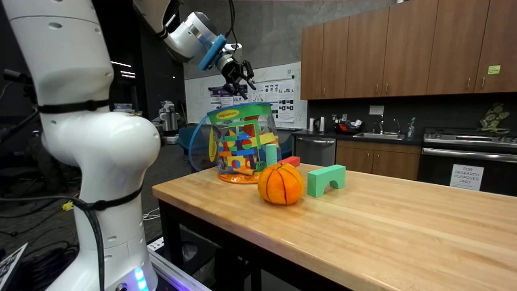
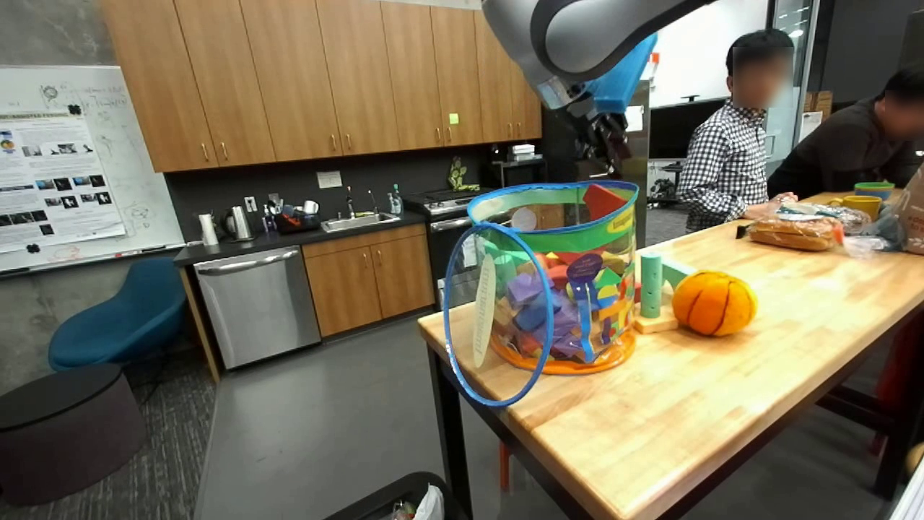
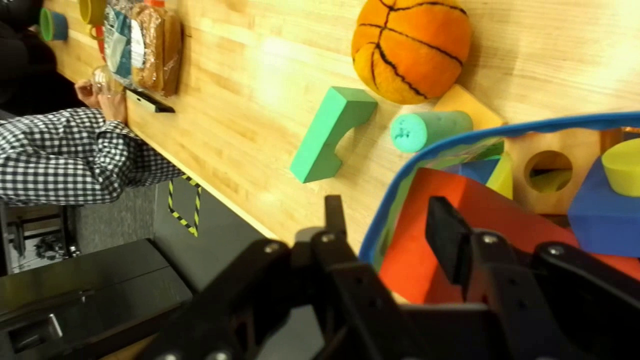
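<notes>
Two fingers of the gripper stand part-way apart, with nothing held in the gap between them. They hang above the tub of blocks, by its blue rim; how high over it they are is hard to judge from these angles. Beneath them a large red block lies inside the tub, its end up near the rim. The tub stands close to a corner of the table, and its lid hangs open at the side, reaching past the edge. Grouped just beside the tub are the upright teal cylinder, the orange ball and the green arch. A strip of wood runs between the ball and the long edge, and a far wider stretch opens out beyond the arch.

The wrist view alone looks steeply down into the tub, onto a wooden block with a round hole and a blue block bearing a yellow piece. A red bar, behind the ball, shows plainly in an exterior view. Wrapped loaves and a person in a checked shirt appear in an exterior view and in the wrist view.
</notes>
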